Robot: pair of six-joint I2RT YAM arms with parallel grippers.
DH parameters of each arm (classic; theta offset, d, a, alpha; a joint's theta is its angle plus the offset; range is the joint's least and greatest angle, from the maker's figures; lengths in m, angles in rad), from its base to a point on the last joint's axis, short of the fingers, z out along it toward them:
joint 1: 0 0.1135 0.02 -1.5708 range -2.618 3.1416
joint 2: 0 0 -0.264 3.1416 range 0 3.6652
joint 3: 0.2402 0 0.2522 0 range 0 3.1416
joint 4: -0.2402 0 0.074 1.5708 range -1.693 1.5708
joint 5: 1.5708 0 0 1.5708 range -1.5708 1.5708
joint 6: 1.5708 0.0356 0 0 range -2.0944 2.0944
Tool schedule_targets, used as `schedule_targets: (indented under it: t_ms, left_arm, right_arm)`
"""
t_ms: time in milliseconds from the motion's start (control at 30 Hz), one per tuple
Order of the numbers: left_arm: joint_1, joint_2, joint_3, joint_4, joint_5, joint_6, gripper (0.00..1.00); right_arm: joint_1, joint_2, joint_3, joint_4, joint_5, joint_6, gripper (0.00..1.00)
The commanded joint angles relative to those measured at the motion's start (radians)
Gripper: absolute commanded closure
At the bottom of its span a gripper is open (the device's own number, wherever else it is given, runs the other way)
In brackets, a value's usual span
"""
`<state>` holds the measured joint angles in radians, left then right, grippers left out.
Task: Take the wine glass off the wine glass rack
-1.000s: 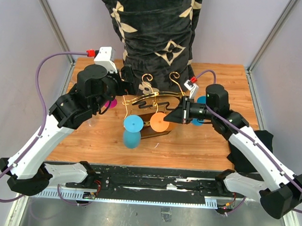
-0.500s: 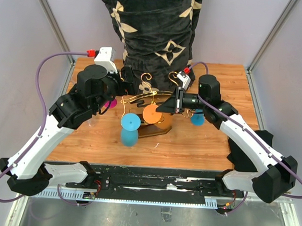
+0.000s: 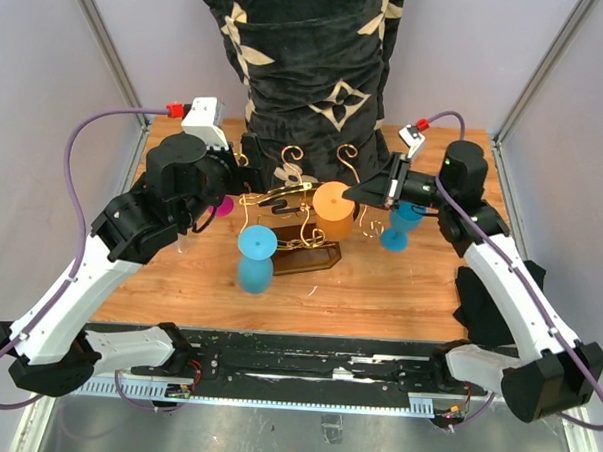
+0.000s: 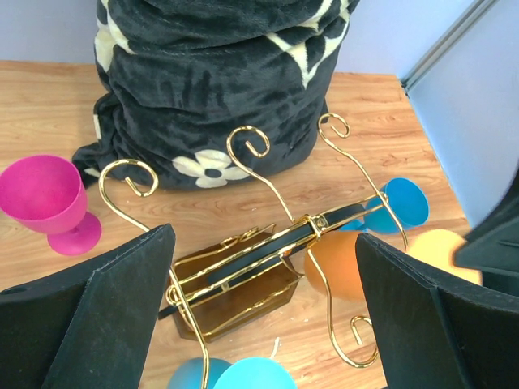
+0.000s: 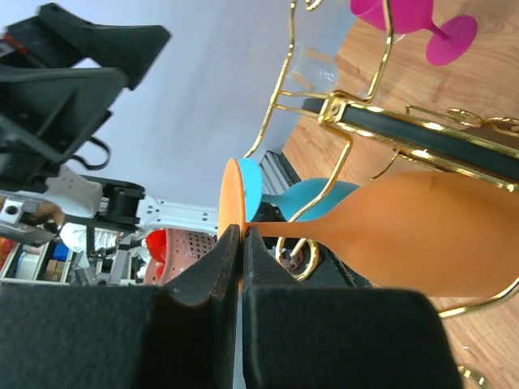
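- Right fingers [image 5: 195,324] are clamping edge-on across the thin foot disc of the orange wine glass [image 5: 422,235], with no gap showing at the disc.
- Left fingers [image 4: 89,324] are hanging spread wide, holding nothing, and looking down on the wine glass rack [image 4: 243,271].
- I'm seeing the orange bowl hanging upside down just under the rack's dark top rail, with gold wire curling around it. By my reckoning it isn't free of the rack yet.
- From above, it's sitting at the rack's right side. One blue glass [image 3: 396,235] is standing on the counter [image 3: 429,292] just beyond it, and another blue glass [image 3: 256,254] is hanging off the near left.
- A magenta glass [image 4: 40,194] is standing well clear on the far left.
- I'm judging this glass to be light, stiff, matte plastic, so not fragile but smooth.
- Pinched by the rim of the foot, that long bowl could be swinging on me; the stem near the foot looks the surer hold.
- Those scrolled wires look springy and ready to snag the bowl.
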<state>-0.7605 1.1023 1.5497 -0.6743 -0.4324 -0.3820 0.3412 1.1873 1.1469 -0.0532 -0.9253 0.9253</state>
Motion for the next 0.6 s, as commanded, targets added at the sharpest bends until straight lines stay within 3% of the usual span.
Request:
schedule_targets:
  t_ms: [0,400,533,567]
  left_arm:
    - [0.007,-0.013,-0.005,0.028,-0.009,0.015,0.0]
    - [0.007,-0.018,0.01,0.015,-0.009,0.026,0.0]
    - [0.007,-0.027,0.011,0.016,-0.007,0.033,0.0]
    - [0.007,-0.028,0.006,0.02,-0.005,0.036,0.0]
  right_arm:
    - [-0.079,-0.092,-0.021,0.093,-0.081,0.075,0.99]
    - [-0.18,-0.143,0.11,0.14,-0.144,0.151,0.99]
    - [-0.239,-0.104,0.205,0.119,-0.127,0.087,0.99]
    - [-0.247,-0.089,0.252,0.058,-0.108,-0.027,0.99]
